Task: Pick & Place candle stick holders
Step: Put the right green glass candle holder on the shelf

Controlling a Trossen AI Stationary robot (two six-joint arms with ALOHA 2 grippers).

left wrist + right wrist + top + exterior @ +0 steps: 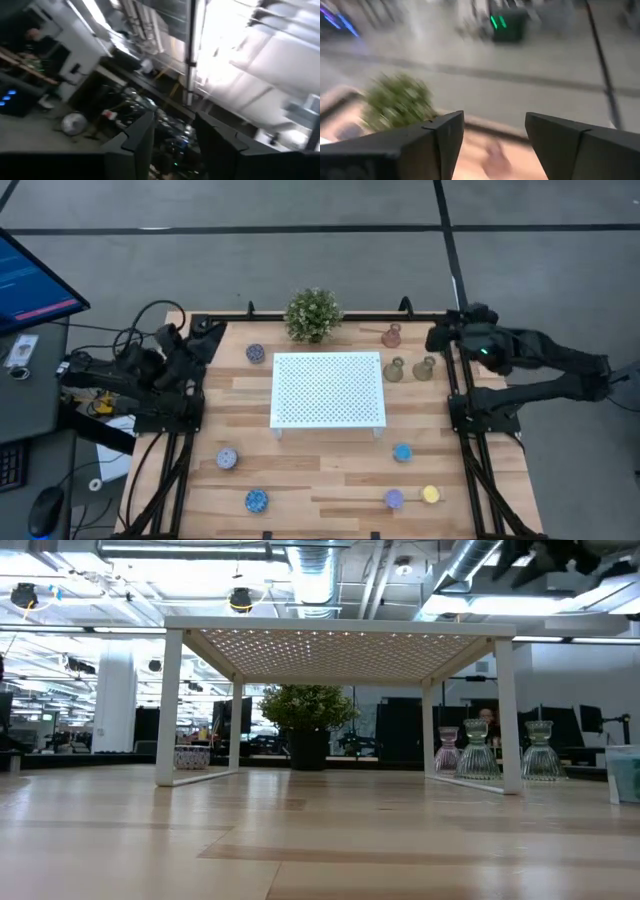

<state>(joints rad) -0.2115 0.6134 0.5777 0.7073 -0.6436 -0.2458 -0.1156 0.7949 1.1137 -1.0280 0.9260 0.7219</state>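
Three vase-shaped candle stick holders stand at the far right of the table: a pink-brown one [391,335] and two dull green ones [394,369] [425,367]. Low round pucks lie scattered: one far left [255,353], two near left [227,458] [257,500], and three near right [402,452] [394,498] [431,494]. My left gripper [175,135] is raised over the table's far left corner [205,330], open and holding nothing. My right gripper [495,135] is raised over the far right corner [440,337], also open and holding nothing.
A white perforated tray [328,388] stands on legs in the table's middle. A bushy potted plant [313,313] sits behind it at the far edge. Beyond the left edge are a monitor [30,280] and cables.
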